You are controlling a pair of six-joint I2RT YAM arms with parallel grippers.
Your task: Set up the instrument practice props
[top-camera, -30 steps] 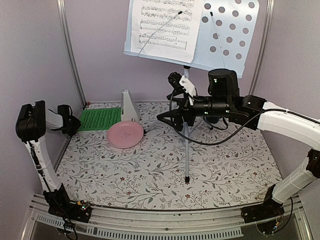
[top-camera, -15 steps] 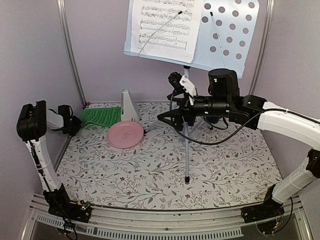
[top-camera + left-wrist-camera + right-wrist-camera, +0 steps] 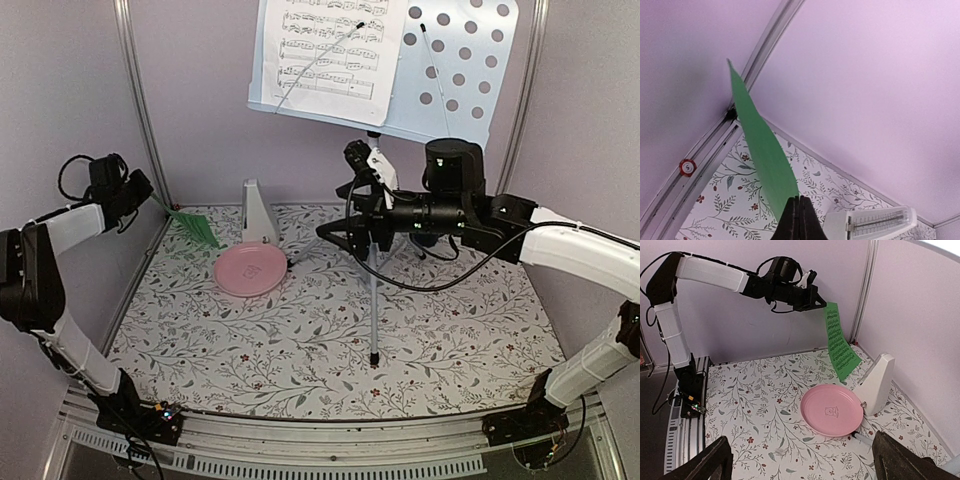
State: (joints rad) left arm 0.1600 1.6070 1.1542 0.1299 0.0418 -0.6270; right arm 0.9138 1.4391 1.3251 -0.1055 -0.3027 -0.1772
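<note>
The music stand is up at the table's far edge with the white music sheet on its left half, and the metronome stands beside the pink plate. The green music sheet probably goes on next. It hangs clear of the table near the far-left corner, pinched at its top by the left gripper, long axis slanting down toward the plate. The right gripper gapes wide and empty by the stand's pole.

The white-and-black left arm reaches up toward the back-left corner, its black two-finger left gripper pinched tight on the edge of a green music sheet. The right arm stretches level across the middle, its right gripper spread wide and pointing left.
</note>
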